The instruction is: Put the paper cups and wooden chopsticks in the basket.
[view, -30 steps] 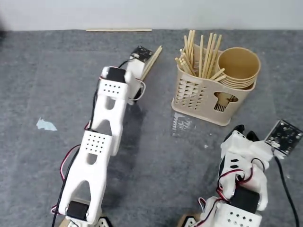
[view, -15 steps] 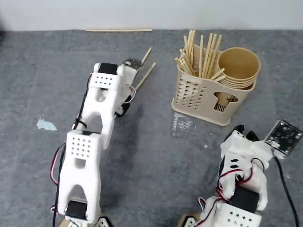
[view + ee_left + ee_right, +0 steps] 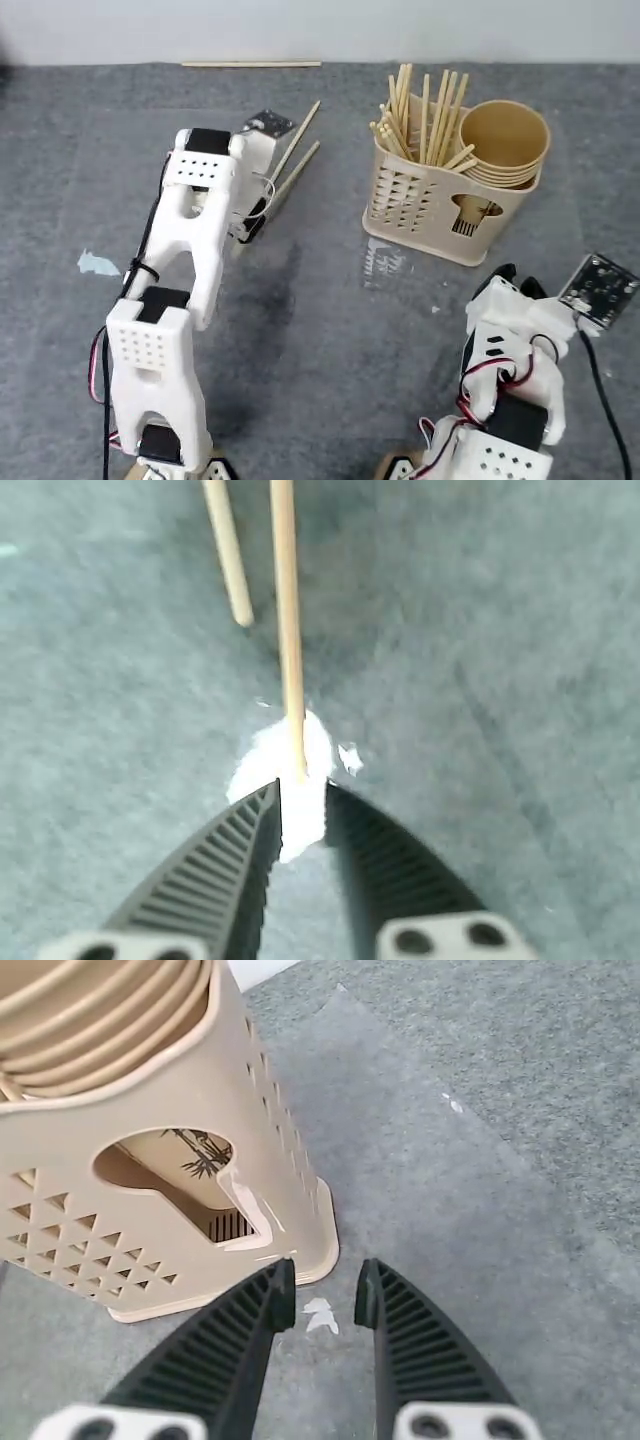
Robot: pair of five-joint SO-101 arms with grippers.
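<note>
Fingers (image 3: pixel 235 1345) of the right gripper (image 3: pixel 322 1295) stand a little apart and empty by the worktop's (image 3: pixel 330 350) near right corner, low over the grey surface and pointed at the basket (image 3: pixel 150 1210), which sits just beyond them toward the far right corner. Stacked paper cups (image 3: pixel 505 135) fill the basket's compartment nearer the right edge, and a sheaf of wooden chopsticks (image 3: pixel 420 115) stands in the one beside it.

Farther out on the left half, the left gripper (image 3: pixel 303 795) hangs low over the worktop, its fingers (image 3: pixel 245 845) narrowly parted and holding nothing. The near end of one loose chopstick (image 3: pixel 288 630) lies over a white patch (image 3: pixel 262 775) just ahead of the fingertips, in line with the gap. A second loose chopstick (image 3: pixel 227 555) lies close beside it, a shade farther off and apparently not touching. A third chopstick (image 3: pixel 250 64) rests along the far edge, well apart from the others.

The cups look finished; the step in hand appears to be picking up the nearest loose stick. That likely calls for easing the left gripper forward and down until the stick's end sits between the fingers, closing firmly on the thin wood, then lifting and carrying it across to the basket's chopstick compartment.
</note>
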